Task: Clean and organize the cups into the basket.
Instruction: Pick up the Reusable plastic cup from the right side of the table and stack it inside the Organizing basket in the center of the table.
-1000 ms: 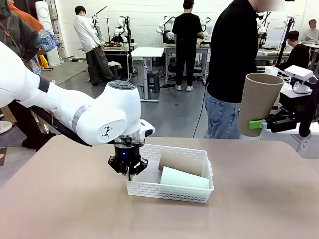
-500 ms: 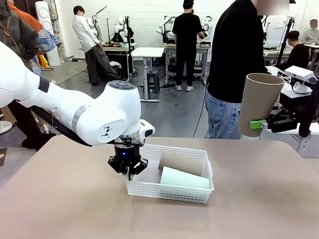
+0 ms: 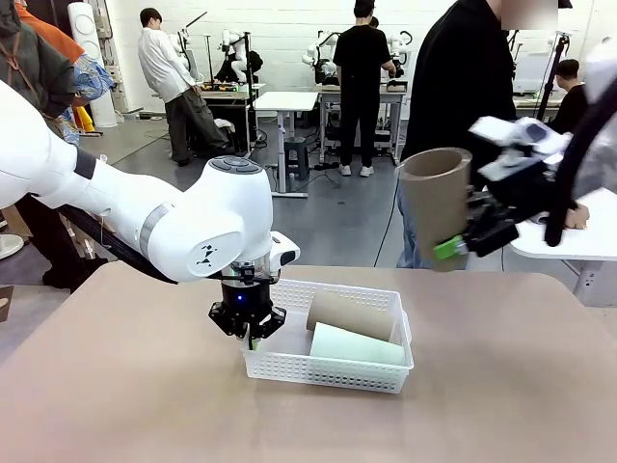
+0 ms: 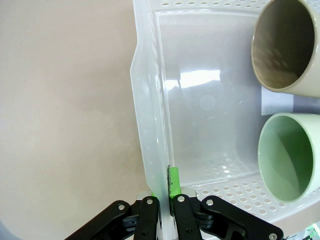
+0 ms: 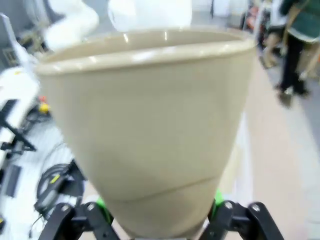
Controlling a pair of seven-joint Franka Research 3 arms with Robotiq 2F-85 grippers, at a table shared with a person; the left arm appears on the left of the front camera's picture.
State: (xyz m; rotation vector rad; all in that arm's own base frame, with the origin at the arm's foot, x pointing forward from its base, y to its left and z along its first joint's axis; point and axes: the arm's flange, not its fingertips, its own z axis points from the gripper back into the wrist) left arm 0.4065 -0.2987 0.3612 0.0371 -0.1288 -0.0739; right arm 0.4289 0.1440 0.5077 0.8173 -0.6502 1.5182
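Right tool point(image 3: 449, 246) clasps the brown cup point(image 3: 434, 198) by its narrow end.

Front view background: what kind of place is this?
Probably an open-plan lab or workshop: rows of white work tables on a grey floor, people standing at benches, and a white robot arm at this brown table.
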